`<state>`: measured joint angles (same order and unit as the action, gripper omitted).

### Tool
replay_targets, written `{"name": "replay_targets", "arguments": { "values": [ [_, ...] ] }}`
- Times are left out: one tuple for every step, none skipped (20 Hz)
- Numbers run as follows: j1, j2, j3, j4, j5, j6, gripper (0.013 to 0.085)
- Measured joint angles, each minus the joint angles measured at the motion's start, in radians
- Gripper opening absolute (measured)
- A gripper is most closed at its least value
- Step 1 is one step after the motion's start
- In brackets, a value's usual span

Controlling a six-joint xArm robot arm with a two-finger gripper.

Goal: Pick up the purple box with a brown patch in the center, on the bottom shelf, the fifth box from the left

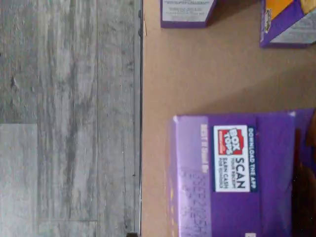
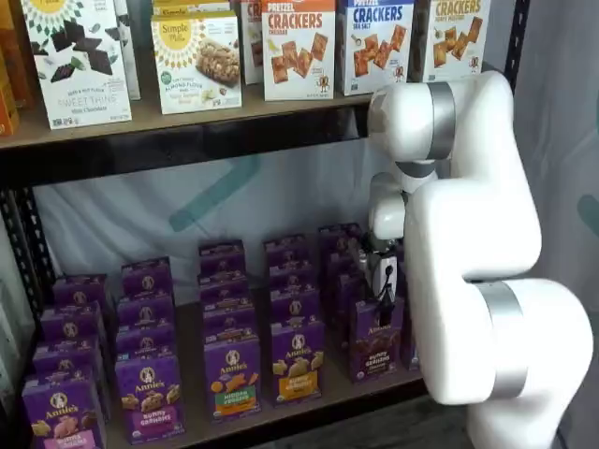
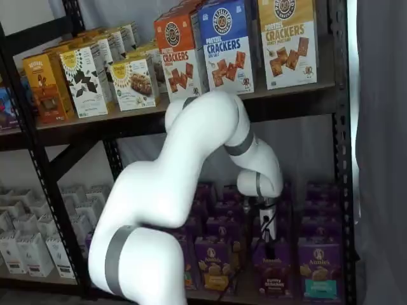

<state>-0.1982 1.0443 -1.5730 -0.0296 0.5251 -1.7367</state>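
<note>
- At the front row of the bottom shelf (image 2: pixel 309 404), our gripper's fingers already reach down past the top edge of the purple box (image 2: pixel 376 339), which stands at the near edge toward the right end of the row.
- We see that box in both shelf views (image 3: pixel 271 274), upright with its dark brown band facing out, next to an orange-banded carton (image 2: pixel 298 360) on its left.
- From the wrist view we look down on a purple carton top (image 1: pixel 232 173) bearing a Box Tops label; we judge this to be our target, off to the lower right of the view.
- We cannot tell how the jaws stand: the fingers show only as a dark shape against the boxes, with no clear gap.
- We judge the approach from above suits the tight rows, since neighbours crowd both sides.
</note>
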Motion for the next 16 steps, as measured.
{"name": "replay_targets", "arguments": {
  "values": [
    [-0.001,0.003,-0.001,-0.001,-0.005,0.001,0.0850],
    [-0.001,0.008,-0.005,-0.001,-0.007,0.000,0.0810],
    [-0.001,0.010,-0.008,-0.004,-0.007,0.002,0.0810],
    [-0.001,0.013,-0.011,-0.007,-0.007,0.005,0.0770],
    [-0.001,0.016,-0.014,-0.008,-0.007,0.006,0.0730],
    [-0.001,0.019,-0.017,-0.009,-0.006,0.007,0.0730],
    [0.000,0.023,-0.022,-0.010,-0.005,0.008,0.0690],
    [0.000,0.026,-0.024,-0.010,-0.006,0.009,0.0650],
    [0.001,0.028,-0.027,-0.010,-0.006,0.010,0.0650],
    [0.001,0.030,-0.030,-0.010,-0.004,0.010,0.0610],
    [0.002,0.032,-0.033,-0.010,-0.003,0.010,0.0610],
    [0.002,0.034,-0.035,-0.008,-0.002,0.009,0.0570],
    [0.003,0.035,-0.037,-0.007,-0.001,0.008,0.0570],
    [0.003,0.036,-0.039,-0.006,-0.001,0.008,0.0530],
    [0.003,0.037,-0.041,-0.005,0.000,0.007,0.0530],
    [0.003,0.038,-0.042,-0.004,0.000,0.006,0.0490]
  ]
}}
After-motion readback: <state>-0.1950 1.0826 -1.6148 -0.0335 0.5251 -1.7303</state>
